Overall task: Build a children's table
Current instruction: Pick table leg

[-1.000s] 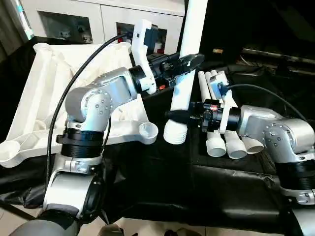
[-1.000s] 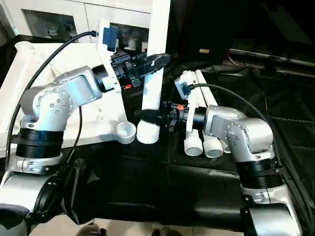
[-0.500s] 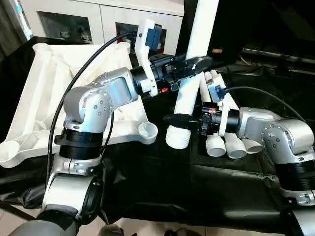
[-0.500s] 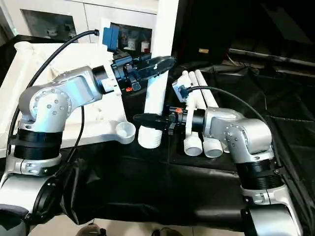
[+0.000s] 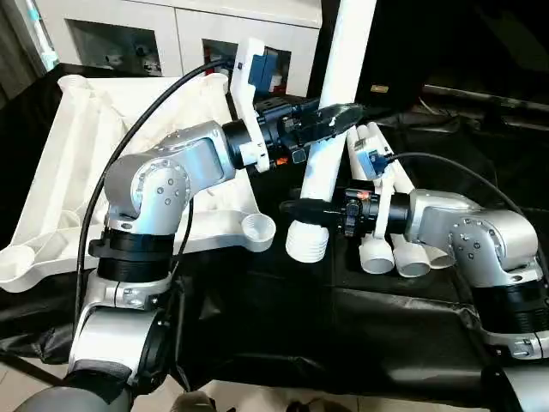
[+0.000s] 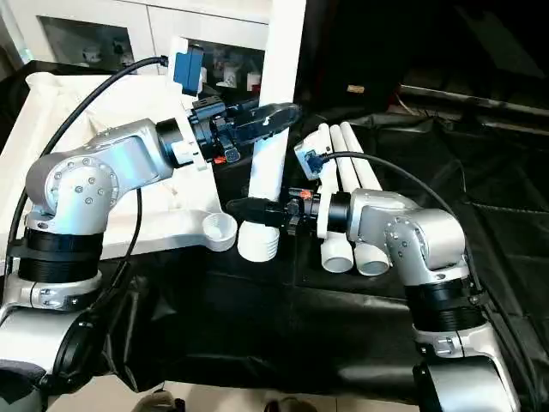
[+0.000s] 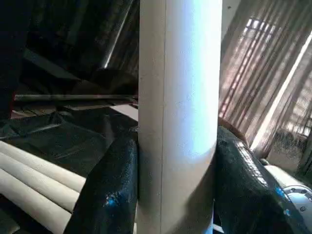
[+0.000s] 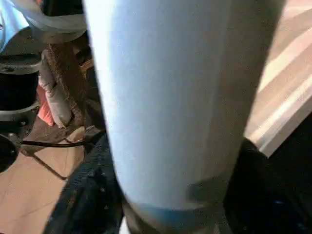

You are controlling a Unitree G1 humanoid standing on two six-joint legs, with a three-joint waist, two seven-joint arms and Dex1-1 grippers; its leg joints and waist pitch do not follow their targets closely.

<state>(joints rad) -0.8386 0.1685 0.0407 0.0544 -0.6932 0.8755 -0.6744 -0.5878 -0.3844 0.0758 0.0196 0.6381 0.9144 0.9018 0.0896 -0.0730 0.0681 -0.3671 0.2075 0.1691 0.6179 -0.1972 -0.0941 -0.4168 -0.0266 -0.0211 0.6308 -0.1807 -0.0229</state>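
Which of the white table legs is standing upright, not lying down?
The leg held between both grippers' fingers, left and right; three others lie flat on the black cloth.

Bkgd: white cabinet (image 5: 184,34) w/ glass doors at the back, small items on shelves behind the glass, too small to tell. Work surface under black cloth (image 5: 360,335), creased, hangs over front edge. Pale floor (image 5: 257,399) below the cloth. Dark area behind at right. Left wrist view: curtain (image 7: 263,87) w/ daylight coming thru. Right wrist view: tiled floor (image 8: 287,73), pale.
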